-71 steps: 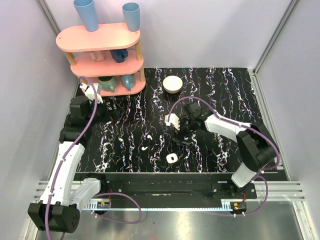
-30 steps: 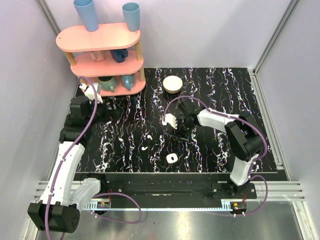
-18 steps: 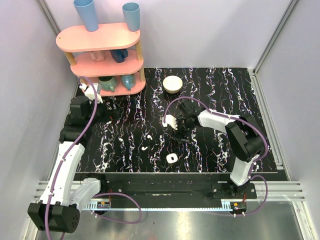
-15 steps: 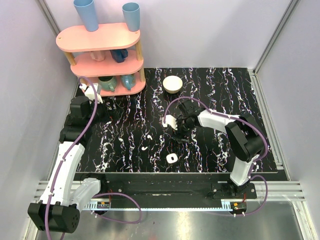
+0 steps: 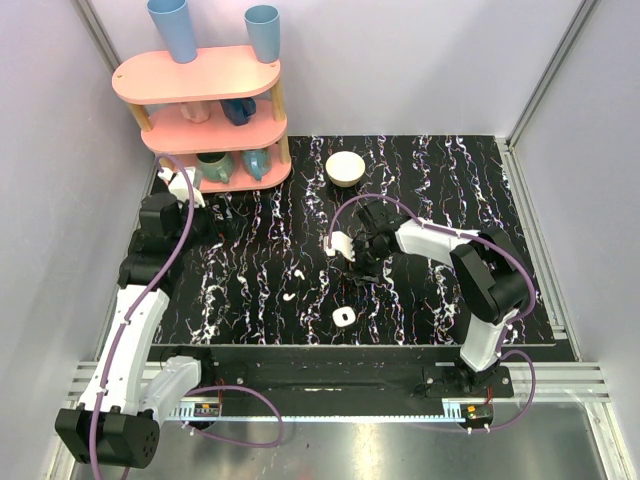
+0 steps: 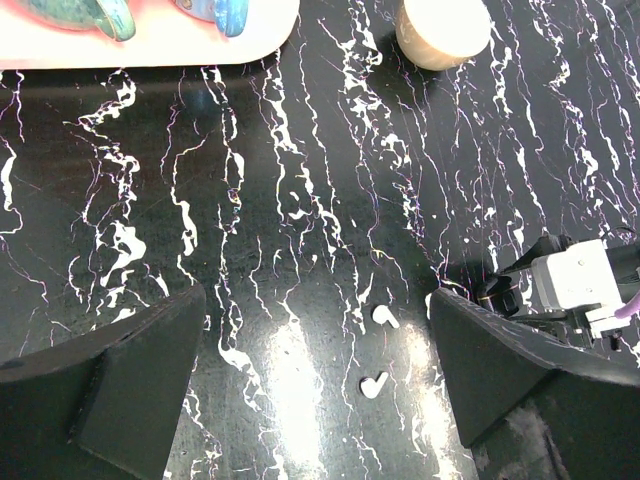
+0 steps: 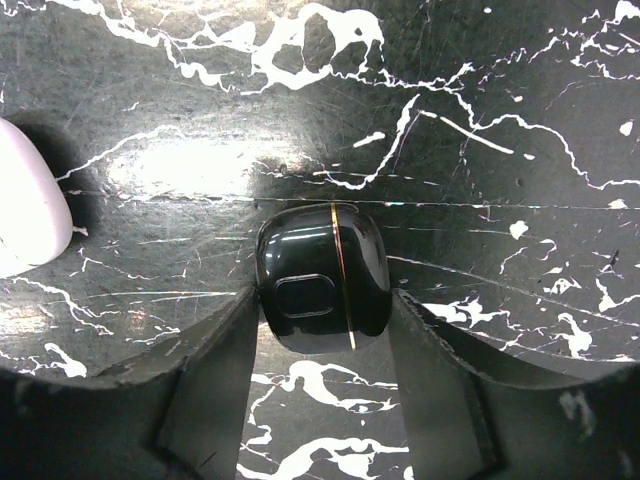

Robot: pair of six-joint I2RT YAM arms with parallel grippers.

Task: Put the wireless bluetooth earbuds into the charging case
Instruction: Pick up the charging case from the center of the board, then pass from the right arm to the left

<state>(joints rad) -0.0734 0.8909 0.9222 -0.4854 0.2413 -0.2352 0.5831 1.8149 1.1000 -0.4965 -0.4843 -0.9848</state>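
Note:
Two white earbuds (image 5: 298, 273) (image 5: 288, 296) lie apart on the black marble table, left of centre. In the left wrist view the earbuds (image 6: 385, 316) (image 6: 373, 384) sit below and between the wide fingers. The white charging case (image 5: 342, 316) rests near the front edge, and its rounded side (image 7: 25, 200) shows at the right wrist view's left edge. My left gripper (image 6: 320, 380) hangs open and empty at the table's left (image 5: 225, 215). My right gripper (image 5: 362, 268) is low at the centre, its fingers (image 7: 225, 340) pressed on both sides of a glossy black block (image 7: 322, 275) with a gold seam.
A pink three-tier shelf (image 5: 205, 120) with blue and teal cups stands at the back left. A round white bowl (image 5: 346, 167) sits behind the right gripper, also seen in the left wrist view as the bowl (image 6: 443, 30). Grey walls enclose the table.
The right wrist has shifted slightly left and its jaws have narrowed onto the black block. The left arm, earbuds and case have not moved.

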